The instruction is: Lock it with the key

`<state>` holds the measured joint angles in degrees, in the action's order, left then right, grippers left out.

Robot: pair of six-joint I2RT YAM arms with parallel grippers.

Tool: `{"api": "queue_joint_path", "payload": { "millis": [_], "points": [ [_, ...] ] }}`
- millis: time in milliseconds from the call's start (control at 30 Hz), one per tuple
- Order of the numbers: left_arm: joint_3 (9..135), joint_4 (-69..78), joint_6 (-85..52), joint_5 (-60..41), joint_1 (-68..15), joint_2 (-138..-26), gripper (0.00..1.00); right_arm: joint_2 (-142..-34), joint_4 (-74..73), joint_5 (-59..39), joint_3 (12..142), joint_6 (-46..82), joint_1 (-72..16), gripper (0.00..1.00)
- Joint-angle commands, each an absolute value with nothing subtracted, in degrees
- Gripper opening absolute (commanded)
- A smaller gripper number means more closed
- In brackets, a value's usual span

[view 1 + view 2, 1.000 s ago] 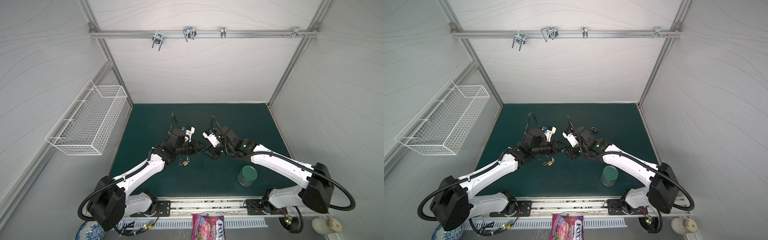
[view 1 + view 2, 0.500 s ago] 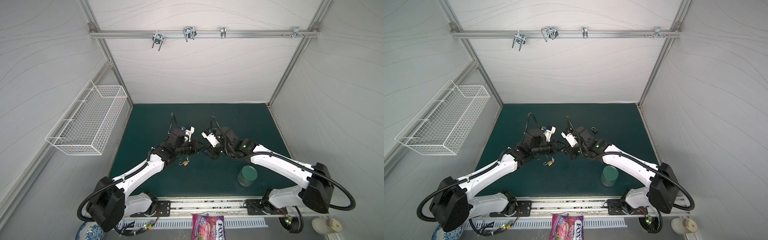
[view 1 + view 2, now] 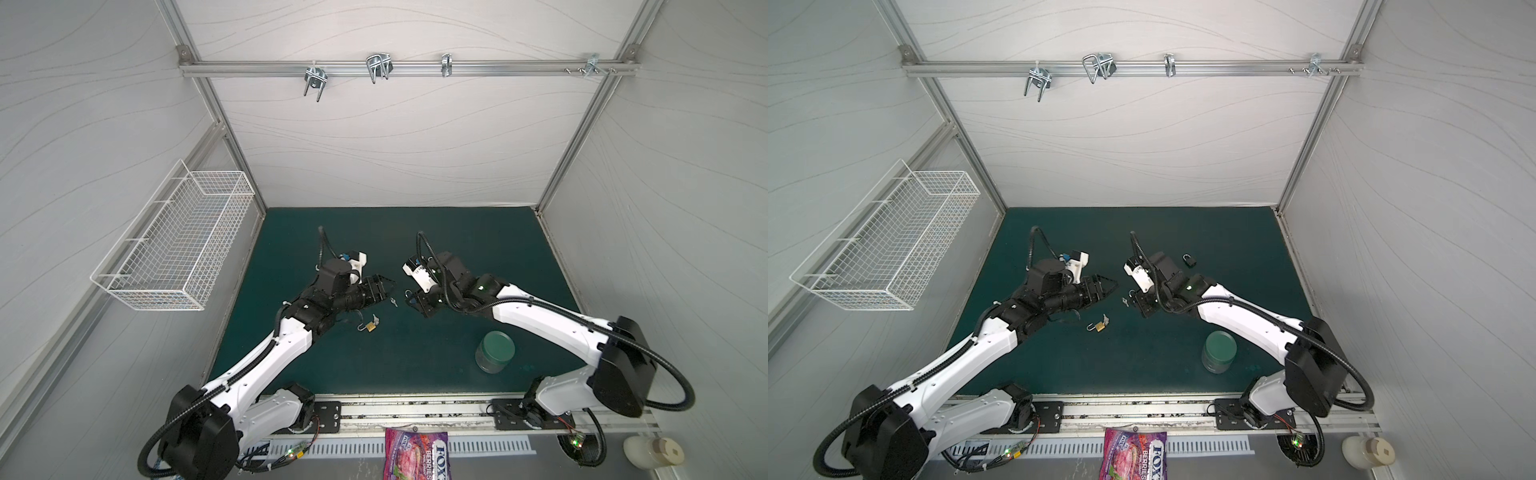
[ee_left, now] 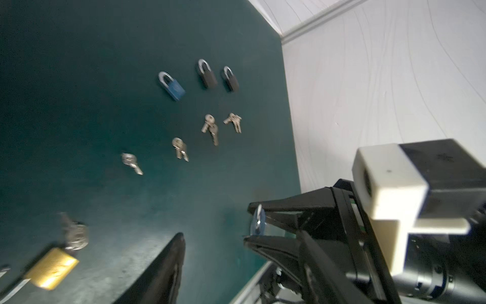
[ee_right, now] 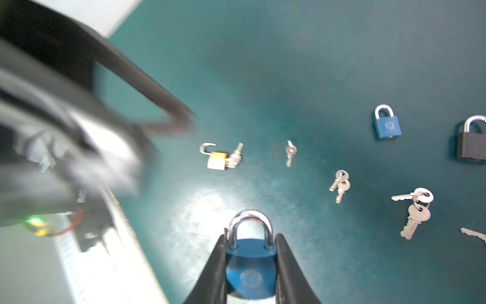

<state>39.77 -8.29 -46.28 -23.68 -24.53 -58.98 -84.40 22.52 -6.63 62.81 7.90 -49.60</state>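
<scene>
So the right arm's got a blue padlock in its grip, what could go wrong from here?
1. The left gripper is open and empty; the single key lies flat on the mat and may be hard to pinch.
2. Similar key bunches lie nearby, so the wrong key could be picked.
3. The right gripper clamps only the blue padlock by its rounded sides; it might twist under a key's push.

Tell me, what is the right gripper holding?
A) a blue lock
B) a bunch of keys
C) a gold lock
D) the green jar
A: in the right wrist view the right gripper has its two black jaws clamped on either side of the blue lock.
</scene>
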Motion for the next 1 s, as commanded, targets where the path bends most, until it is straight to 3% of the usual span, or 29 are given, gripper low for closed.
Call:
{"api": "queue_joint_path", "payload": {
  "millis": [0,267,567,967],
  "points": [
    [37.87,-14.89,-43.68,-20.88,-21.49,-55.22,0.76,-89.16,24.42,-7.71,66.36,4.75,-48.05,0.00],
    [31.44,-19.65,-43.56,-24.68,-12.24,-48.68,0.96,-106.21,28.22,-8.19,79.88,1.65,-46.32,0.00],
    [27.32,-17.65,-44.48,-31.69,-3.06,-47.54,0.97,-121.88,33.91,-3.48,95.77,-0.08,-46.07,0.00],
    [26.85,-17.86,-43.60,-32.33,-2.37,-47.76,0.92,-133.60,40.81,1.73,109.85,-0.89,-45.89,0.00]
  ]
}}
